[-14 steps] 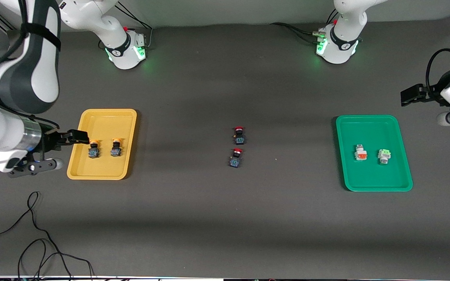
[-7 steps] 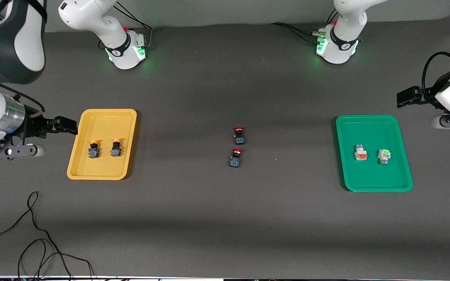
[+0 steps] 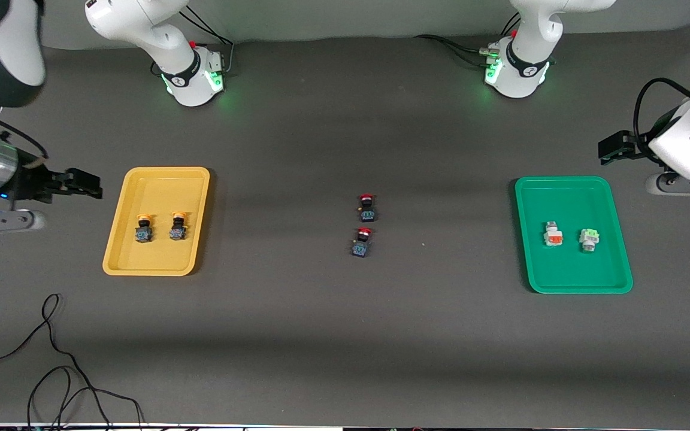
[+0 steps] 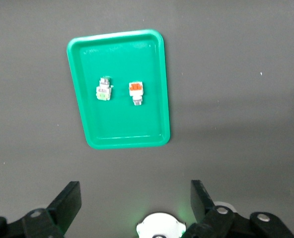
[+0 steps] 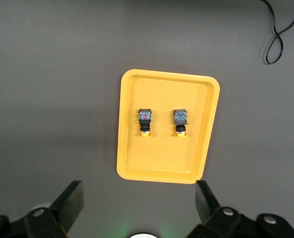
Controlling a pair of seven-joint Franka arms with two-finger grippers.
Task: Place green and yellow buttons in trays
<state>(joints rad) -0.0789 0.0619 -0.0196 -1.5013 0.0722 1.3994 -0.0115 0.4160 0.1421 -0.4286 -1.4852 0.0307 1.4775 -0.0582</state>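
Note:
Two yellow-capped buttons [image 3: 144,229] [image 3: 178,227] lie side by side in the yellow tray [image 3: 159,179], also shown in the right wrist view as buttons [image 5: 144,121] [image 5: 180,121] in the tray [image 5: 206,129]. In the green tray [image 3: 560,185] lie a white orange-faced button [image 3: 553,234] and a white green-faced button [image 3: 589,239]; the left wrist view shows the same buttons [image 4: 136,91] [image 4: 104,90] and tray [image 4: 152,64]. My right gripper [image 3: 84,182] hangs open and empty beside the yellow tray at the right arm's end. My left gripper [image 3: 614,146] is open and empty, raised off the green tray's corner.
Two red-capped black-blue switches [image 3: 367,207] [image 3: 362,242] lie mid-table between the trays. A black cable [image 3: 51,359] loops over the table near the front camera at the right arm's end. The arm bases [image 3: 192,72] [image 3: 516,69] stand along the table's edge farthest from the front camera.
My right gripper has drawn back off the yellow tray toward the right arm's end and risen. My left gripper has shifted slightly toward the green tray.

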